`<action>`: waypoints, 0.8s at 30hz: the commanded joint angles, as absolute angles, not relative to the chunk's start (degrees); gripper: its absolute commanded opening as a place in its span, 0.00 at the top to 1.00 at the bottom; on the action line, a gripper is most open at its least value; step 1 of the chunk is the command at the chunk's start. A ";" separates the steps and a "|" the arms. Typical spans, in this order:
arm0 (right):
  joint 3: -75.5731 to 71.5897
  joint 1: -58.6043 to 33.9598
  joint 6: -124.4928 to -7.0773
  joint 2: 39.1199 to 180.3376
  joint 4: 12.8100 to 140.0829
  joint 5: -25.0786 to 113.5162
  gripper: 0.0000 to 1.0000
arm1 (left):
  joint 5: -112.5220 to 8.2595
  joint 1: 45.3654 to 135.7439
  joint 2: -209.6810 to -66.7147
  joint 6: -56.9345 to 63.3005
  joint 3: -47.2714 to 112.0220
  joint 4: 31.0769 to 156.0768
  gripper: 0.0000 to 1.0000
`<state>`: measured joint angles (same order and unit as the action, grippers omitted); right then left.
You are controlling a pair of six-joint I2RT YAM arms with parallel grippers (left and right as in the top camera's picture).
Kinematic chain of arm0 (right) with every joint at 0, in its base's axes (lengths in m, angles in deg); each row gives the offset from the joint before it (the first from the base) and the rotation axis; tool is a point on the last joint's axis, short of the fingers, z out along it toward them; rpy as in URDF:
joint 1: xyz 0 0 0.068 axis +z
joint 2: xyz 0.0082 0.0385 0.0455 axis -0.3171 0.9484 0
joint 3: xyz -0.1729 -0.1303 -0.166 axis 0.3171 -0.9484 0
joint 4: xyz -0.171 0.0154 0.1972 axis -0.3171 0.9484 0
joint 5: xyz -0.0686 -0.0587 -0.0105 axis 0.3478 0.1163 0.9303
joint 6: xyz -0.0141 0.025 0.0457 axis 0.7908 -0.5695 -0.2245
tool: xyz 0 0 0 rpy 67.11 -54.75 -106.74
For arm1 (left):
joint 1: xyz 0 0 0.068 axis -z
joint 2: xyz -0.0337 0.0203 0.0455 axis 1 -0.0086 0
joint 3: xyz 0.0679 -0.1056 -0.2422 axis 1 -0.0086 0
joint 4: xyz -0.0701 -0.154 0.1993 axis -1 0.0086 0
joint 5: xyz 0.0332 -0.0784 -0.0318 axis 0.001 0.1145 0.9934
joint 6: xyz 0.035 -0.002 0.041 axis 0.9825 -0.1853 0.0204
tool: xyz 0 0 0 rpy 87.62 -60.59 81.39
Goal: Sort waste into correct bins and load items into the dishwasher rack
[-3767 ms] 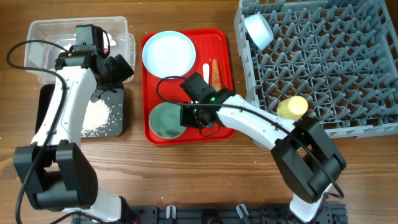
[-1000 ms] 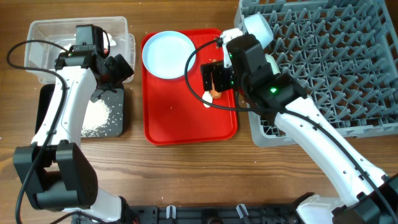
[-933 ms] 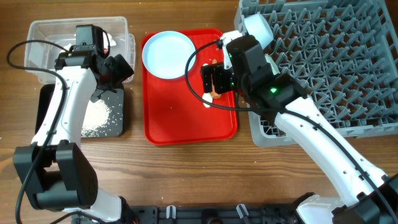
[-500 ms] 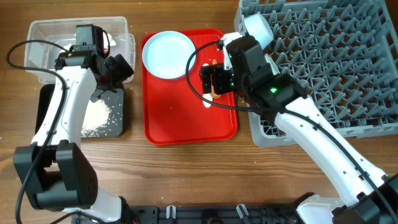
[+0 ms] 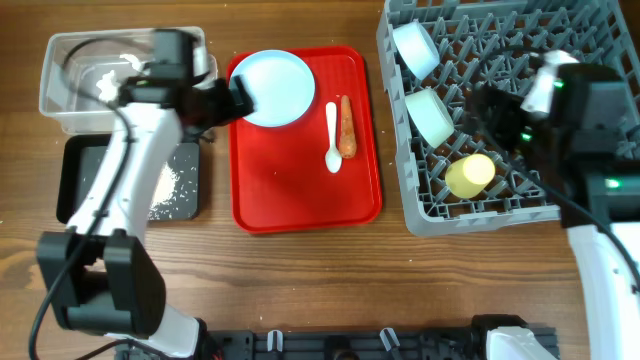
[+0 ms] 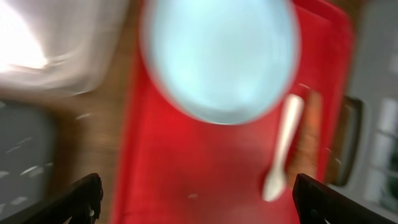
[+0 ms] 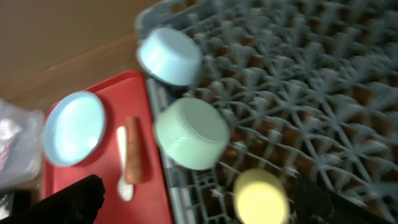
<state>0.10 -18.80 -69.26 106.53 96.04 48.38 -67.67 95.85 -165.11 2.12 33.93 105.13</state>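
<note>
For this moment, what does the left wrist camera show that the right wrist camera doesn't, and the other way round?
Only the left wrist view, though blurred, shows the shallow black rectangular tray with white rice-like grains scattered on it. Only the right wrist view shows the pale blue bowl, the mint bowl and the small yellow cup, all lying in the grey pegged dishwasher rack. Both show the flat red serving tray carrying the large pale blue plate, the white plastic spoon and the orange carrot beside it.
</note>
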 commanded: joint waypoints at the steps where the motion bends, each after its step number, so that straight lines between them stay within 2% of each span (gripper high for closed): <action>1: 1.17 -26.43 -69.87 104.89 98.77 48.08 0.00 | -72.39 108.51 -164.26 4.53 38.19 101.70 0.01; 6: 1.17 -30.74 -69.87 104.91 102.55 48.10 0.00 | -76.72 121.25 -168.66 4.46 38.19 93.33 0.01; 9: 1.17 -30.74 -69.87 104.91 104.57 48.10 0.00 | -78.56 124.49 -174.38 4.29 38.19 90.22 0.04; 13: 1.10 -30.74 -69.83 104.95 106.47 48.12 0.00 | -78.60 126.10 -181.73 4.29 38.19 84.10 0.08; 19: 0.60 -30.74 -69.44 105.13 107.28 48.14 0.00 | -82.27 126.41 -185.64 4.05 38.19 83.10 0.14; 24: 0.58 -30.74 -68.39 105.13 107.30 48.14 0.00 | -82.25 126.41 -189.42 4.02 38.19 82.05 0.22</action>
